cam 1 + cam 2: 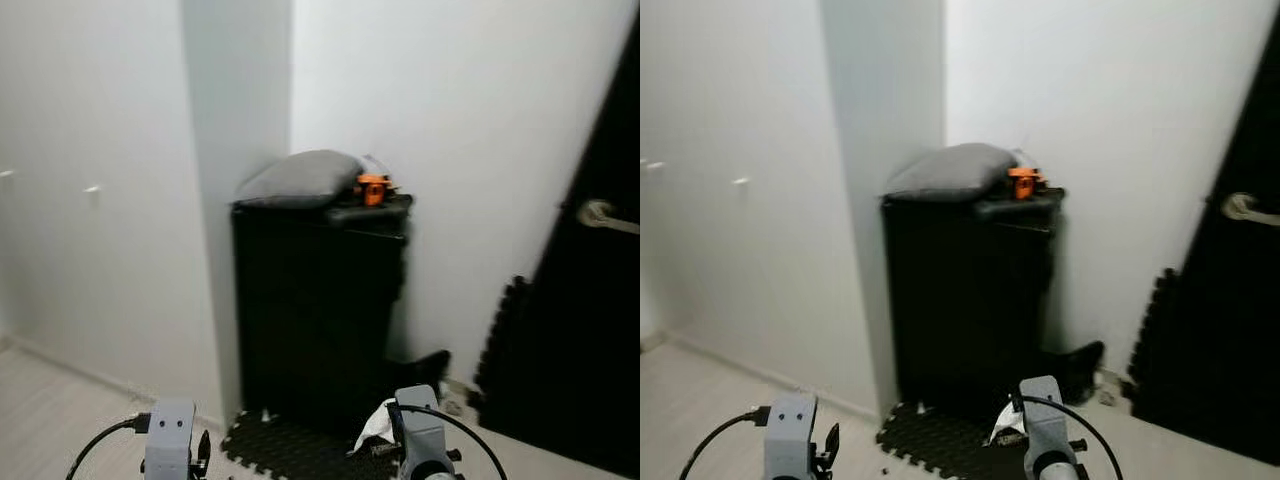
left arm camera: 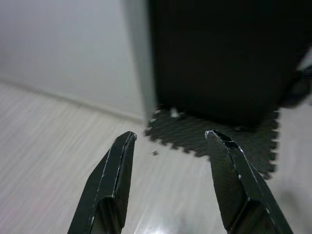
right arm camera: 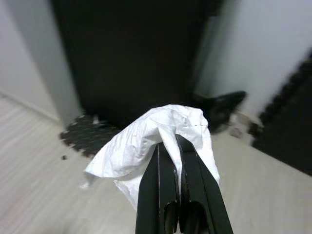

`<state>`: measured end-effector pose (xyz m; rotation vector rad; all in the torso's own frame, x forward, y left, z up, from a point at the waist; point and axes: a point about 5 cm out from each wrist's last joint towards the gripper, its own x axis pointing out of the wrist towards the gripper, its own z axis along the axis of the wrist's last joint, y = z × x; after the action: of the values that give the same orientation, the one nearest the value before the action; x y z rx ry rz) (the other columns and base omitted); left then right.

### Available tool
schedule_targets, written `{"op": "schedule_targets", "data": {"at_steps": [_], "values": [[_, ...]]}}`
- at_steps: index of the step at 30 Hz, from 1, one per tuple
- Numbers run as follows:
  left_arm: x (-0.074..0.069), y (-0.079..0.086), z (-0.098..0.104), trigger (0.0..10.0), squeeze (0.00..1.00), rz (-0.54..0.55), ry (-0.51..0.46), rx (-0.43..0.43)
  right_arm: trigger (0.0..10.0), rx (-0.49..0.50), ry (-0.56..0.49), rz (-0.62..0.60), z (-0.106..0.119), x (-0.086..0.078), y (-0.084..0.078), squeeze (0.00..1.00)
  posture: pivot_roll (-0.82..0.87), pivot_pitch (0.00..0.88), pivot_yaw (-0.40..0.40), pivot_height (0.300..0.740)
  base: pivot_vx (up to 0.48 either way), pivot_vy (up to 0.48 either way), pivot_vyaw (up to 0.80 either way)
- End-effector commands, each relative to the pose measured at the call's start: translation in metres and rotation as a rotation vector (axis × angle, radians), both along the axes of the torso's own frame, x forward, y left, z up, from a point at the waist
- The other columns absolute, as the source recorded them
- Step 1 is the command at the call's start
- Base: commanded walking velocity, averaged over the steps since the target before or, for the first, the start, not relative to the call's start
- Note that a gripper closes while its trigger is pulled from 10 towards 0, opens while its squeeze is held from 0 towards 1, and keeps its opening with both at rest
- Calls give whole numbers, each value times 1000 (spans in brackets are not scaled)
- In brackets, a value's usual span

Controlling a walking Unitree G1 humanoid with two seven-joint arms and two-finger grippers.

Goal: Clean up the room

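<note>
A crumpled white tissue point(image 3: 161, 139) hangs from my right gripper point(image 3: 171, 142), whose two black fingers are shut on it. From the head I see the tissue point(image 1: 376, 425) just left of the right wrist at the bottom of the picture. My left gripper point(image 2: 170, 136) is open, held above the pale wood floor point(image 2: 58, 141) with nothing between its fingers. Both arms are low in front of me, near a tall black cabinet point(image 1: 315, 310).
The black cabinet stands in a white wall corner, with a grey cushion point(image 1: 300, 178) and an orange object point(image 1: 373, 187) on top. A black foam mat point(image 1: 290, 450) lies at its foot. A dark door with a metal handle point(image 1: 600, 215) is on the right.
</note>
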<state>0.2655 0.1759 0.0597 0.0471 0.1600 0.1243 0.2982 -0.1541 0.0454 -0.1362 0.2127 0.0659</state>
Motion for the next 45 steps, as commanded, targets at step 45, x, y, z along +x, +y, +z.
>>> {"op": "schedule_targets", "data": {"at_steps": [45], "values": [[-3,0,-4,10000,0,-13,19,22,10000,8,33,-15,-7,-4,-1,0,-43,53,-9,740,0,0,-800]]}}
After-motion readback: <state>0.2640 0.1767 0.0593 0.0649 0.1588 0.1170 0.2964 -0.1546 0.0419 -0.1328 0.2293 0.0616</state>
